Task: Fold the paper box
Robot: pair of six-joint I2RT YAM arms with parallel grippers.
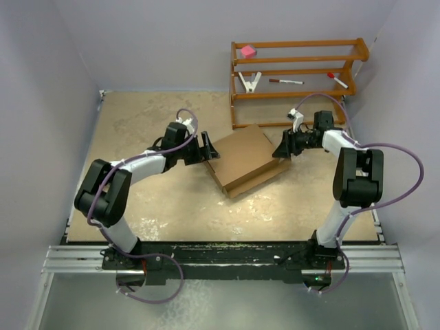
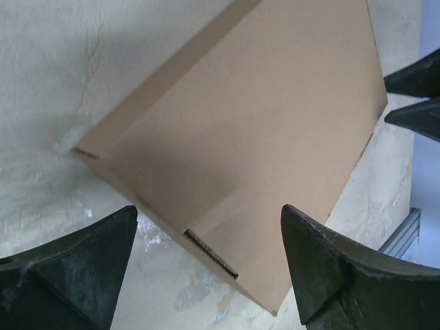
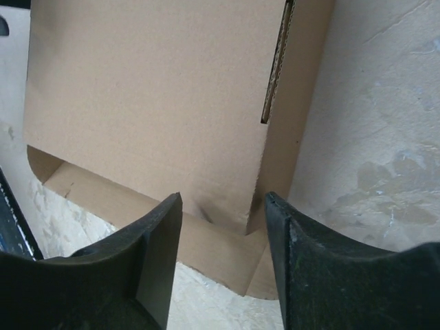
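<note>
Brown paper box [image 1: 246, 159] lies mid-bench [image 1: 137, 124] between two grippers. Left gripper [image 1: 208, 148] gapes wide beside its left edge. Right gripper [image 1: 280, 150] sits at its right corner, jaws apart, apparently clamping nothing.

Site type: robotics lab test cell. Evidence: two black-and-white arms, left arm [image 1: 130, 172] and right arm [image 1: 354, 175], mounted on a black base plate [image 1: 220, 267] over an aluminium rail [image 1: 72, 260]. Purple cables [image 1: 399, 155] looped loose. Plain pale panels [image 1: 158, 41] enclosing a mottled beige worktop [image 1: 172, 213] on three sides. Orange wooden rack [image 1: 302, 45] at the back holding props: pink block [image 1: 247, 51], white clip [image 1: 251, 82], red-capped markers [image 1: 285, 81].
</note>
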